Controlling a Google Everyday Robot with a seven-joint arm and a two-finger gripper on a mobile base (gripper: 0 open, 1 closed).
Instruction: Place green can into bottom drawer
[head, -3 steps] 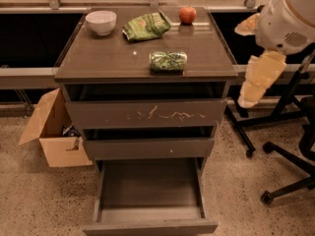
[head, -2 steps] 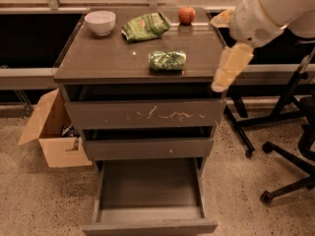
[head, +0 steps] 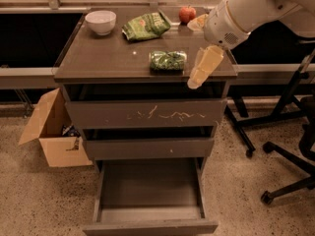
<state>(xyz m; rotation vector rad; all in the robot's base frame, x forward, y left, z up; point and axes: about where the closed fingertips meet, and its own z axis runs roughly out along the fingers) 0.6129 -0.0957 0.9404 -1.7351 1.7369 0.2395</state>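
Note:
The green can lies on its side on the cabinet top, near the front edge, right of centre. My gripper hangs from the white arm just to the right of the can, over the front right part of the top, and is apart from it. The bottom drawer is pulled out below, and its flat grey floor is bare.
A white bowl, a green snack bag and a red apple sit at the back of the top. A cardboard box stands left of the cabinet. Chair and stand legs are on the right.
The arm has swung left from beside the cabinet to over its top. The gripper now hangs close to the can's right end. The can has not moved.

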